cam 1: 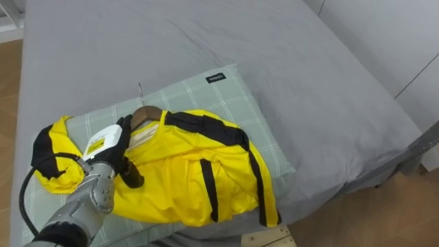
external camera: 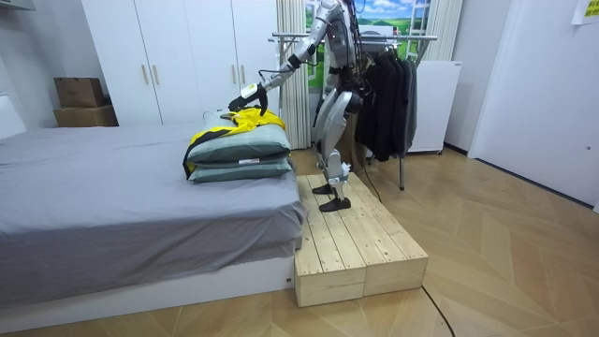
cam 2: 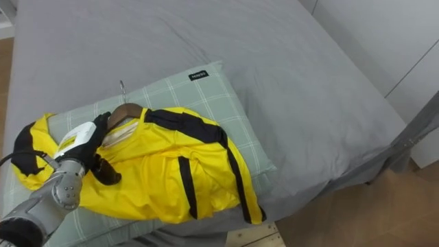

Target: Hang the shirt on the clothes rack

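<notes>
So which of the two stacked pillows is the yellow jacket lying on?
The upper pillow, the checked green one: the yellow jacket is spread over it. The lower pillow lies under that one, directly on the grey bed.

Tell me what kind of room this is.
Most likely a bedroom: a grey-sheeted bed with stacked pillows, white wardrobes along the wall, and a clothes rack hung with dark garments.

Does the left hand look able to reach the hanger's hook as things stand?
Probably yes: the left hand lies on the jacket beside the hanger, and its hook lies bare on the pillow.
</notes>
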Available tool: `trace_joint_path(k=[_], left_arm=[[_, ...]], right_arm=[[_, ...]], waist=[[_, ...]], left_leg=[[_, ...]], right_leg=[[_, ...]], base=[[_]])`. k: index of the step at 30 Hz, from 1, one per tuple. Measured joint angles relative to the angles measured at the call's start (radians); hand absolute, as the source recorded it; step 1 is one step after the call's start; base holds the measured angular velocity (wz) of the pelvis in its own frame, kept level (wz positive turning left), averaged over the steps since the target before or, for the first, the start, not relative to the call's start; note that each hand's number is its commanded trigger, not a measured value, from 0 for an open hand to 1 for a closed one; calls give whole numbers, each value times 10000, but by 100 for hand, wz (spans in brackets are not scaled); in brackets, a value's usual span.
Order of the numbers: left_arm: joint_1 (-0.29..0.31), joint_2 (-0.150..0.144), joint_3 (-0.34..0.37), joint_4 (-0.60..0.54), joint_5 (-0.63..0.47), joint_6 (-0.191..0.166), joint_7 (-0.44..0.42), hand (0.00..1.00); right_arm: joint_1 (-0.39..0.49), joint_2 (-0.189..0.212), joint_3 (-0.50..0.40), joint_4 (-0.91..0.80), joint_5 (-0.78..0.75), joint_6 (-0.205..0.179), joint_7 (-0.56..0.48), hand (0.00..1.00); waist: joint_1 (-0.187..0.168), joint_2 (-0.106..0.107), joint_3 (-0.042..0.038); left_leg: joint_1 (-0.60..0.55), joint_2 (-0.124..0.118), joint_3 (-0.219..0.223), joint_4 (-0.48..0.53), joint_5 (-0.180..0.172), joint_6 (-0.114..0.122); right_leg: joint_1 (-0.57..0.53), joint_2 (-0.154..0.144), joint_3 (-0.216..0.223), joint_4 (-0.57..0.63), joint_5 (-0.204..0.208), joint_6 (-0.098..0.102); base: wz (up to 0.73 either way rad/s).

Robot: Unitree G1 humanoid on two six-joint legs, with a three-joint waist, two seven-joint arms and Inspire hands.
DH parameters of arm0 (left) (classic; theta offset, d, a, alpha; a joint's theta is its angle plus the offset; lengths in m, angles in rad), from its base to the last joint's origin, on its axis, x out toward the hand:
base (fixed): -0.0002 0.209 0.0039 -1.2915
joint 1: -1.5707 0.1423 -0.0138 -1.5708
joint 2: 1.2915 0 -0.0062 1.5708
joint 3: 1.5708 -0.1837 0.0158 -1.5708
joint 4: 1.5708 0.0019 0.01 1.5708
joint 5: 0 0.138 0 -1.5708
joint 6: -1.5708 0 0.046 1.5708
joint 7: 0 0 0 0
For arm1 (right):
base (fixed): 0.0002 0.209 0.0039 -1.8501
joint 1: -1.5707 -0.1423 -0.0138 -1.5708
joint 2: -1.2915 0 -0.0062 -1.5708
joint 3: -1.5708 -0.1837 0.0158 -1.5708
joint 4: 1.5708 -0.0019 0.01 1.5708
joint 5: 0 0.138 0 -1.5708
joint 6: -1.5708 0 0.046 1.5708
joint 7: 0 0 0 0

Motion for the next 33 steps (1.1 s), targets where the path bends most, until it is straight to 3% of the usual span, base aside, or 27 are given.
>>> trace_joint_path(k=[6, 12, 22, 29, 33], left_arm=[[-64, 252, -270, 249, -6, -66, -2, 0], [-207, 286, -271, 261, -208, -49, 0, 0], [-279, 483, -121, 731, -592, 89, 361, 0], [-288, 784, -115, 1020, -694, 76, 819, 0], [-288, 866, -105, 1055, -689, 75, 1097, 0]], right_arm=[[88, -24, 54, -880, 6, -12, -59, 0], [430, -92, 73, -1901, 17, -7, -294, 0], [426, -110, 198, -1907, 1, 58, -636, 0], [489, -6, 357, -1909, 111, 63, -1115, 0], [486, 79, 563, -1901, 179, 69, -1200, 0]], waist=[[-149, 55, 28], [-160, 148, 60], [-150, 129, 56], [-88, 125, 53], [125, 106, 45]], left_leg=[[-389, 42, 2, 403, -135, 48], [-803, -3, -15, 704, -173, 104], [-698, -21, 148, 764, -193, 106], [-805, 165, 111, 1014, -287, 31], [-823, 322, 127, 1287, -454, -17]], right_leg=[[-359, -17, -4, 313, -66, -12], [-772, -106, -3, 661, -136, 14], [-846, -140, 159, 934, -211, 15], [-863, 53, 157, 955, -212, -18], [-858, 165, 173, 1093, -256, -97]], base=[[0], [2], [-3], [-4], [-7]])
